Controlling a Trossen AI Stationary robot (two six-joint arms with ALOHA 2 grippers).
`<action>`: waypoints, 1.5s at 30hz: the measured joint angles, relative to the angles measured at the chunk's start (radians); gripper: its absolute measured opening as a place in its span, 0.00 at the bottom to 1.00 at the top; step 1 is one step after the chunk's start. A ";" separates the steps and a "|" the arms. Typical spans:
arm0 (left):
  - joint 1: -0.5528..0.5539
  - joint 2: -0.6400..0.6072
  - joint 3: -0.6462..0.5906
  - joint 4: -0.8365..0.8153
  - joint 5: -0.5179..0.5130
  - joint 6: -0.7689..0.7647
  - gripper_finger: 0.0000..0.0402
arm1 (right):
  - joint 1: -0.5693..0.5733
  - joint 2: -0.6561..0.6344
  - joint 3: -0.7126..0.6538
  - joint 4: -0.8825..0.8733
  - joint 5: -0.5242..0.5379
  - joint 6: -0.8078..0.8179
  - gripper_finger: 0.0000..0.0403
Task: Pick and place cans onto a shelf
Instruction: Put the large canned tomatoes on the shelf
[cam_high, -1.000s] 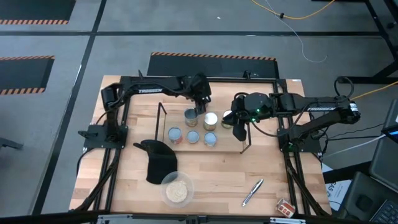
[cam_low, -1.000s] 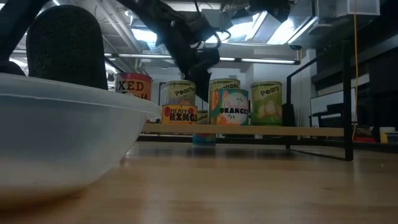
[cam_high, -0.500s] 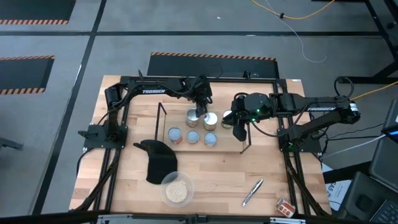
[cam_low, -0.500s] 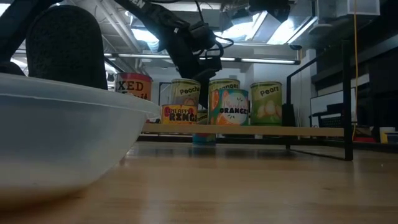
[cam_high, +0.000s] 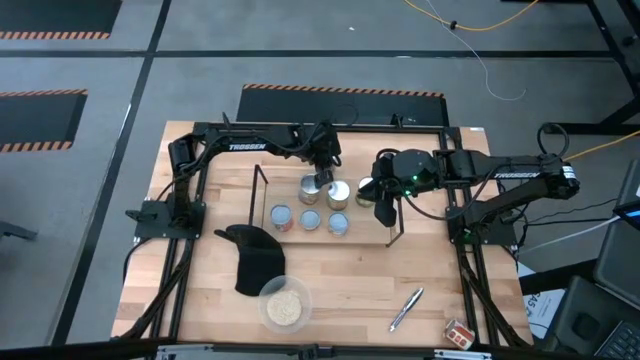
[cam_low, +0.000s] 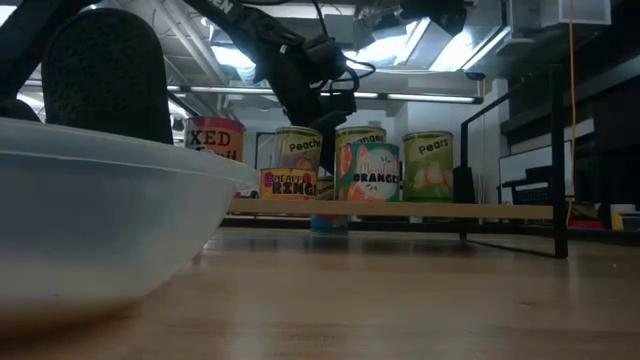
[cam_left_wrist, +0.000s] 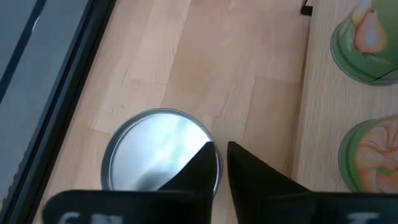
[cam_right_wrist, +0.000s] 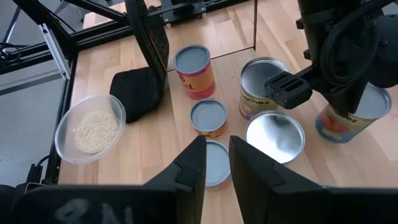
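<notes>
The left end effector (cam_high: 322, 180), fingers narrow, pinches the rim of a silvery can (cam_left_wrist: 158, 158) at the shelf's (cam_high: 370, 232) back edge. The right end effector (cam_high: 384, 210), fingers narrow, holds nothing nearby.

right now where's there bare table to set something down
The widest bare wood lies between the bowl and the pen, in front of the shelf. A narrower strip runs right of the shelf. The shelf is crowded: cans stand packed there, with the left pincer and the right pincer over them.
</notes>
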 joint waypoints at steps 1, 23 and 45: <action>0.000 0.000 0.000 0.000 0.000 0.000 0.07 | 0.000 0.000 0.000 0.000 0.000 0.000 0.18; -0.001 -0.041 -0.006 -0.015 -0.035 -0.015 0.00 | 0.000 0.000 0.000 0.000 0.001 0.003 0.18; -0.036 -0.289 -0.003 -0.069 -0.102 -0.016 0.00 | 0.000 0.000 0.000 -0.001 0.001 0.004 0.18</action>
